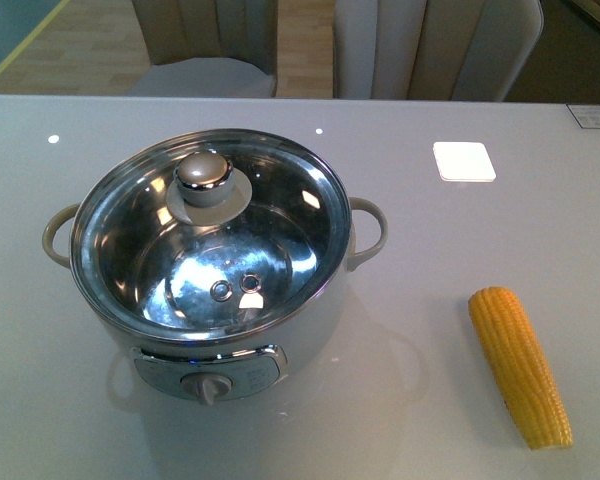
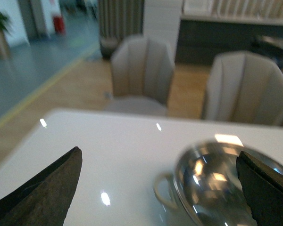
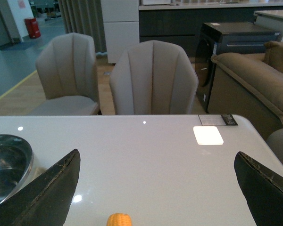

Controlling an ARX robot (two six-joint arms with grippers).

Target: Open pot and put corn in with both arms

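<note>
Corn (image 1: 520,365) lies lower right, lengthwise up the frame — nearest the right gripper (image 3: 156,155) — it and the left gripper (image 2: 159,153) gape empty.

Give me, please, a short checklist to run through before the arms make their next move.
1. Pot open: not ok, the glass lid sits on it.
2. Pot empty inside: ok, only bare steel shows through the lid.
3. Corn free to grasp: ok, it lies alone on the table, right of the pot.
4. Left claw open: ok, jaws wide apart.
5. Right claw open: ok, jaws wide apart.
6. Pot switched off: cannot tell.
</note>
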